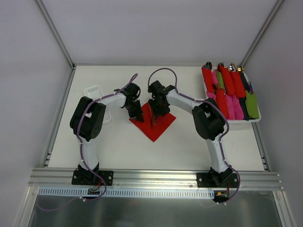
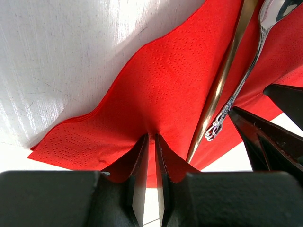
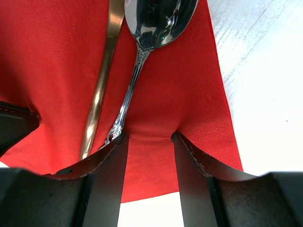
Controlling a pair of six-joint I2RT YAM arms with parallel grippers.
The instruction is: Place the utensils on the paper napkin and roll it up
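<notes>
**Grippers.** The left gripper (image 2: 152,140) has its jaws almost together. It appears clamped on a pucker at the left edge of the thin, bright red, square paper napkin (image 2: 156,80), and creases in the sheet run into its fingertips. The right gripper (image 3: 148,138) has its jaws apart, with the tips set on the paper napkin and bare red sheet between them. It holds nothing.

**Utensils.** Two slim metal pieces, one silvery and one bronze-coloured, lie side by side on the sheet between the grippers.
- The spoon (image 3: 158,21) has a shiny rounded bowl. Its ornate handle end touches one right finger (image 3: 118,146).
- The plain flat-handled piece (image 3: 102,80) lies just to the left of the spoon.

**Step in hand.** Placing is judged complete and rolling is about to begin. The next move calls for three things:
1. Carry the pinched left edge up and over the utensils toward the right.
2. Turn the sheet around them.
3. Use the right gripper to steady the handles, or move it clear.

The paper is thin, so a hard pull is likely to tear it or slip the grip.

**Edges and room.**
- The sheet lies diamond-wise at the middle of the white table (image 1: 118,146).
- Its right edge is free, with bare surface beyond.
- Its near corner is well apart from the table's near edge.
- The white tray (image 1: 256,121) of red, pink and green rolled bundles (image 1: 227,87) sits far right, well apart.
- A small white basket (image 1: 93,90) stands far left.
- The two grippers are close to each other, and this is the tightest clearance.
</notes>
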